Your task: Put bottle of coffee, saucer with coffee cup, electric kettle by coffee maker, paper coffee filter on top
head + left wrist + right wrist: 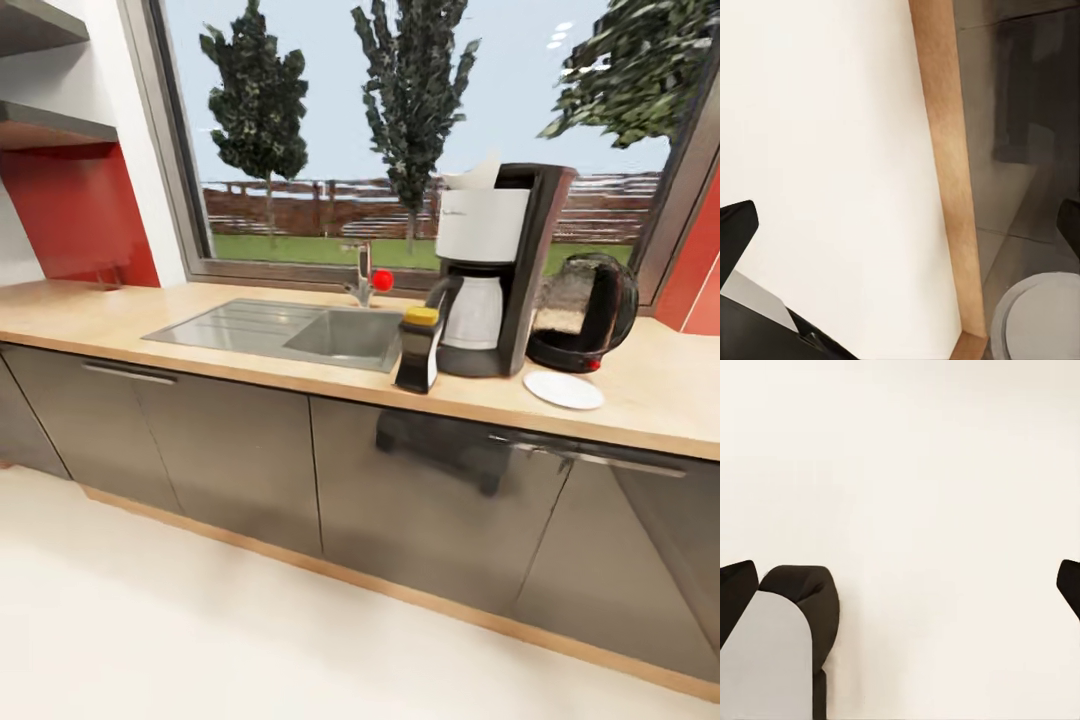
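both end effectors hang spread and empty: the left end effector [900, 225] over pale floor beside the cabinet plinth, the right end effector [900, 577] over bare floor. on the bench [120, 325] stand one coffee maker [495, 270] with one paper coffee filter [478, 173] on top, one bottle of coffee [418, 350] just beside it, one electric kettle [585, 312] and one saucer [563, 390]. judging by this, the coffee cup is the step left; the next move calls for finding it and setting it on the saucer.

Both grippers are hanging low with nothing between their fingers. The left gripper [900, 225] is showing its dark fingertips [736, 229] spread to opposite edges of its wrist view. The right gripper [900, 585] is holding its fingertips [736, 585] equally wide apart.
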Motion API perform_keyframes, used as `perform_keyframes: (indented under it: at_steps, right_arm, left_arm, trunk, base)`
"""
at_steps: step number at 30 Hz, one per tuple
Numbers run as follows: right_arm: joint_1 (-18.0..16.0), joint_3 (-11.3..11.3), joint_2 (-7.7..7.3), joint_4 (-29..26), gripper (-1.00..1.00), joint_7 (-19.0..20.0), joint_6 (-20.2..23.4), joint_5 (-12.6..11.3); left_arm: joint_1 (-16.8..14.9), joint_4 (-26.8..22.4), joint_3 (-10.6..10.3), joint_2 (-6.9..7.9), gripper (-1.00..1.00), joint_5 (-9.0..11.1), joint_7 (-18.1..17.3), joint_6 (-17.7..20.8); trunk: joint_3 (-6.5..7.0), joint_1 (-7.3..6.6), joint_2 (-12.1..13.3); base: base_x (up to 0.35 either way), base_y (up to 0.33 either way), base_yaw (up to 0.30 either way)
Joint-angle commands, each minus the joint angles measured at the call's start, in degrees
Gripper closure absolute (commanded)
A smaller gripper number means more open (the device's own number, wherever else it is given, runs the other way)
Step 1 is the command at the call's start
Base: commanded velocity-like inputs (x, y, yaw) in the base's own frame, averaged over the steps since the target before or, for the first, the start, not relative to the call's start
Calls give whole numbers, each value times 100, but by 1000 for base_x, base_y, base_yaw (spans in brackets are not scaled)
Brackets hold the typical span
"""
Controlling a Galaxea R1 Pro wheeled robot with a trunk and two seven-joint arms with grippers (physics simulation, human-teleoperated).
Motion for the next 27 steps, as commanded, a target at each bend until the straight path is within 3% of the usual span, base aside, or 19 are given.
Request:
perform_keyframes:
  at_steps: [1, 8, 15, 18, 20, 23, 27]
  right_arm:
    - [-6, -46, 2, 4, -100, 24, -34, 63]
    - [-6, -46, 2, 4, -100, -280, -34, 61]
    - [-7, -46, 7, 4, -100, -327, -34, 61]
    - [-6, -40, 90, 6, -100, -343, -38, 118]
    - [-6, -38, 164, 5, -100, -433, -40, 309]
    - [-7, -37, 315, 11, -100, -935, -35, 1106]
    - [-7, -38, 382, 13, -100, -1092, -44, 1335]
  left_arm:
    - [4, -12, -18, 1, -100, 18, -3, -13]
    - [4, -14, -18, 1, -100, 18, -3, -8]
    - [4, -9, -18, 1, -100, 18, -3, -8]
    - [4, -7, -18, 1, -100, 19, -3, -8]
    - [4, -6, -18, 1, -100, 18, -3, -8]
    - [4, -6, -18, 1, -100, 18, -3, -8]
    - [4, -11, -18, 2, -100, 20, -3, -8]
  trunk:
    - [-4, 3, -2]
    - [-4, 3, -2]
    - [-4, 3, -2]
    - [-4, 3, -2]
    - [-4, 3, -2]
    - [-4, 3, -2]
    - [-4, 3, -2]
  base:
    - [313, 44, 209]
    - [304, 90, 246]
    - [81, 49, 269]
    - [13, 8, 271]
    - [6, 4, 272]
    - [86, 49, 256]
    - [241, 151, 164]
